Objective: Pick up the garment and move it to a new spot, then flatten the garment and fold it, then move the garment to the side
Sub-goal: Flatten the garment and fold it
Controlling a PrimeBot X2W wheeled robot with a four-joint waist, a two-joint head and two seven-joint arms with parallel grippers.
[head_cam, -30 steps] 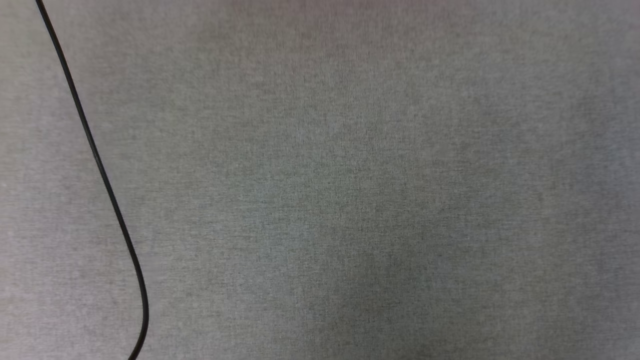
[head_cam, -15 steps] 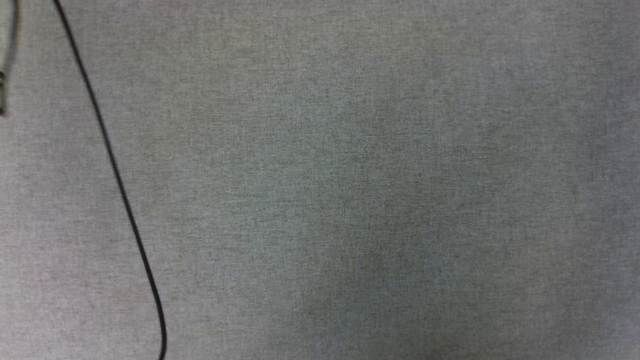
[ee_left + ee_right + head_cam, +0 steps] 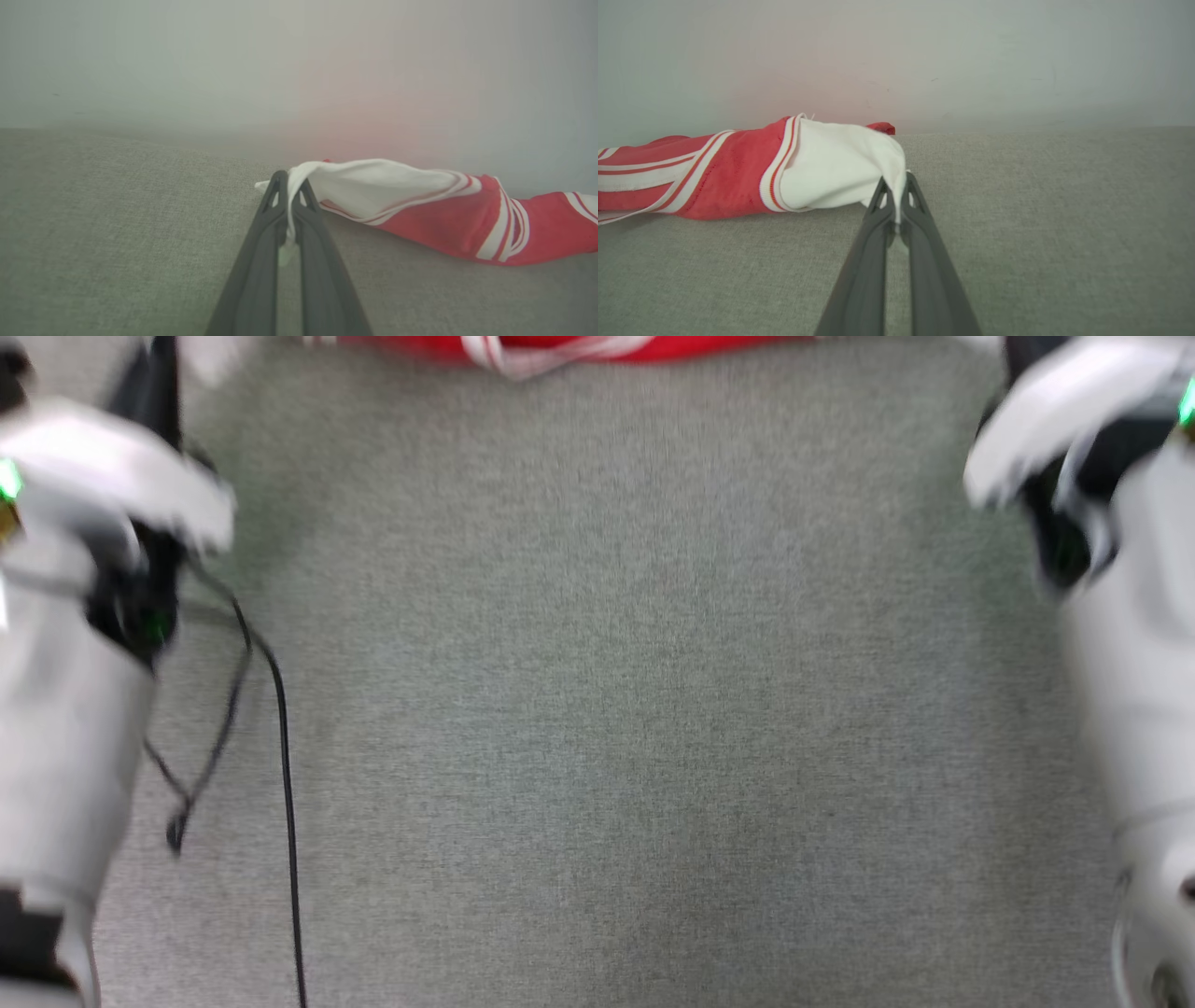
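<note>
1. A soft bright red fabric garment (image 3: pixel 738 182) with white panels and striped trim lies stretched out at the far side of a grey cloth-covered table (image 3: pixel 597 709), near a pale wall.
2. The left pincer (image 3: pixel 288 186) is closed on one white end of the garment. The right pincer (image 3: pixel 895 191) is closed on the opposite white end.
3. The garment looks light, limp and easily creased, so it will likely sag between the grips. Holding the two ends apart and taut seems the best hold for flattening it.

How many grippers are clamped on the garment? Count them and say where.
2. The left gripper pinches one white end of the garment; the right gripper pinches the other.
</note>
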